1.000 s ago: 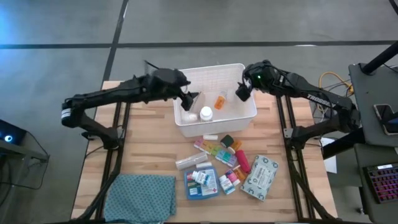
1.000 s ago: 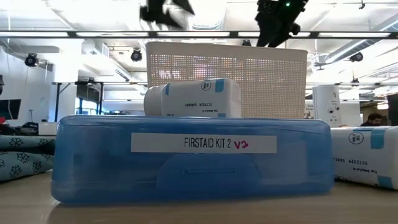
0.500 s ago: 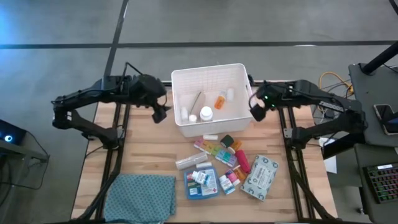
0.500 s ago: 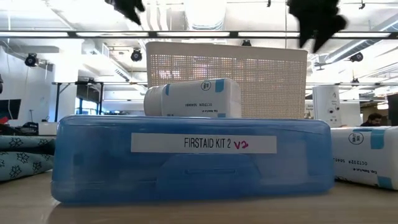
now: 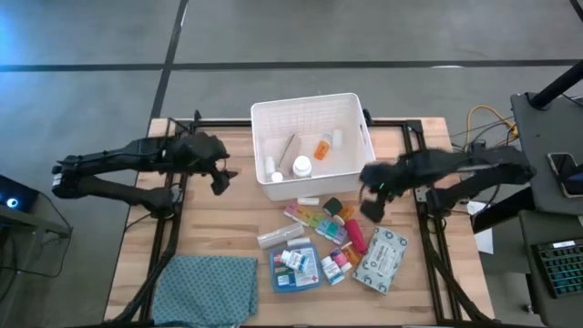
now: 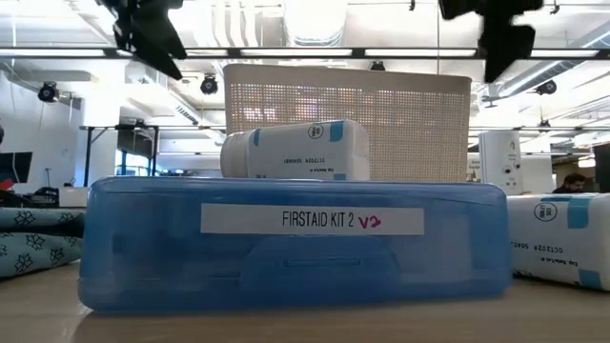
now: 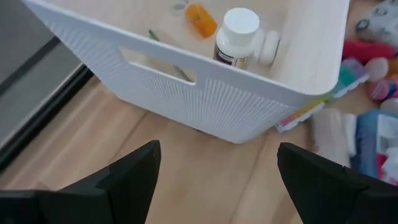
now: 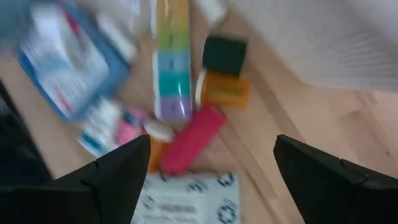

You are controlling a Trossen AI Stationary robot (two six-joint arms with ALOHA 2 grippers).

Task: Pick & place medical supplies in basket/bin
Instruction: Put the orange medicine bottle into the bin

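Overhead, I see my left gripper point(image 5: 219, 176) hanging empty with its fingers spread apart, over bare table point(image 5: 205, 228) just left of the white bin point(image 5: 311, 146). My right gripper point(image 5: 372, 202) is also spread and empty, above the table beside the bin's front right corner, near the loose supplies. Inside the bin lie a white bottle point(image 5: 301, 166) and an orange container point(image 5: 322, 147). In front of it sit the pill organiser strip point(image 5: 314, 220), blue first-aid box point(image 5: 296, 267), pink tube point(image 5: 354, 237) and wipes pack point(image 5: 382, 260).
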